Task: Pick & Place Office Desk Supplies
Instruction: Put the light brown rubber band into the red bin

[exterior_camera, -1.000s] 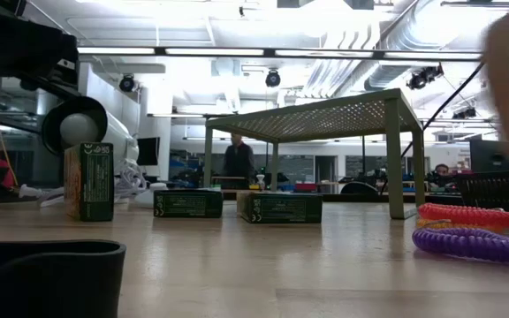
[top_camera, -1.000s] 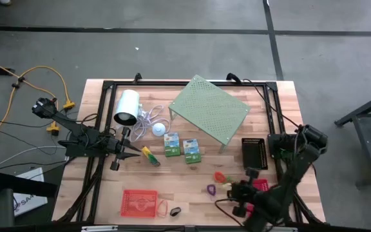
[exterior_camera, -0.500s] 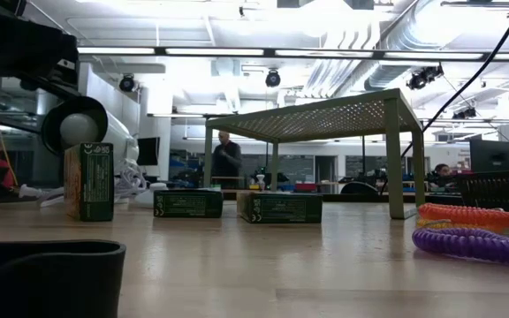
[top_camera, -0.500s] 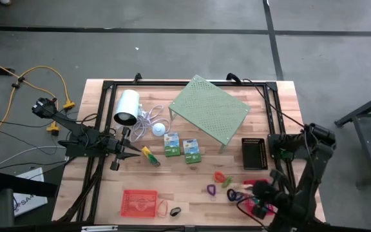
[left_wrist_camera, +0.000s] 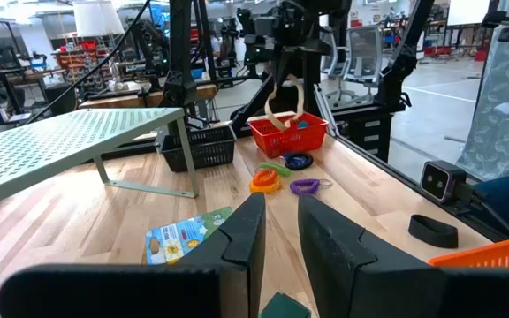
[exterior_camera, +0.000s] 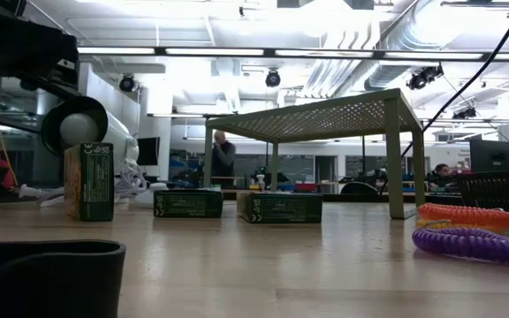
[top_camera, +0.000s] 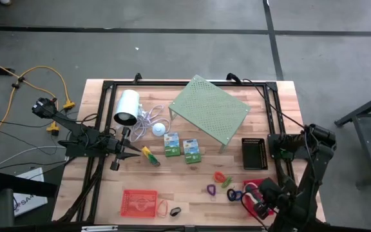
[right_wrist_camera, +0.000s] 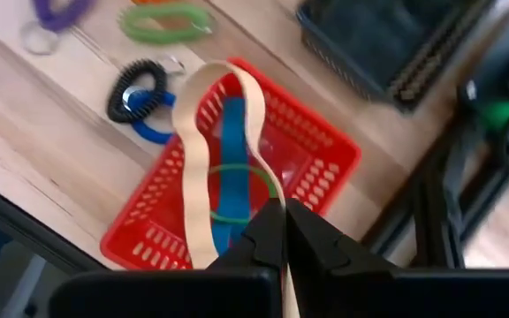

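The right gripper (right_wrist_camera: 283, 231), pinching a tan rubber band (right_wrist_camera: 203, 141), hangs right above the red basket (right_wrist_camera: 325, 163). I'd lower until the dangling loop sits inside the rim, then release. The left gripper (left_wrist_camera: 278, 231) waits beside the upright box, fingers slightly apart

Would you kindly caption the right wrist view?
Right pincer shut on tan rubber band above red basket.

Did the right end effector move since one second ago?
Yes. The right end effector moved rightward, away from the purple coil, and now hangs over the red basket.
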`<state>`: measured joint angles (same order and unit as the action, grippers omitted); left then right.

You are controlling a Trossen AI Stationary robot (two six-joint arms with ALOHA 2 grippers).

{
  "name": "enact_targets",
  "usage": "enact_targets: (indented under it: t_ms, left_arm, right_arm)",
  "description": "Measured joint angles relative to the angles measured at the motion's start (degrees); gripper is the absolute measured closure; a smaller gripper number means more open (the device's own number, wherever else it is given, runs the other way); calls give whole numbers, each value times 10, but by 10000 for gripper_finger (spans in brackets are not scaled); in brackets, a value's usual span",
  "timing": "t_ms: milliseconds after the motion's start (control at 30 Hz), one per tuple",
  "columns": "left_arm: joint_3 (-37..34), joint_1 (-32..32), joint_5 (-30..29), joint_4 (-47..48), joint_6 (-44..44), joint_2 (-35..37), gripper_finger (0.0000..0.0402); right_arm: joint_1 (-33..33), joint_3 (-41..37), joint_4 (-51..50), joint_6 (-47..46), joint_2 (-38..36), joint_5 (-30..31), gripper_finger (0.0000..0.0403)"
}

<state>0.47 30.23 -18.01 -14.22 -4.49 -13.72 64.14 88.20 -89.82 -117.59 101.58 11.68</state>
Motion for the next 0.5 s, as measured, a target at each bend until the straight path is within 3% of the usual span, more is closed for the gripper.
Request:
enact_targets:
  t_ms: [500]
  left_arm:
    - [0, 0, 0, 0, 0, 0, 337]
  right_arm:
    - [0, -87, 116, -44, 1, -42, 401]
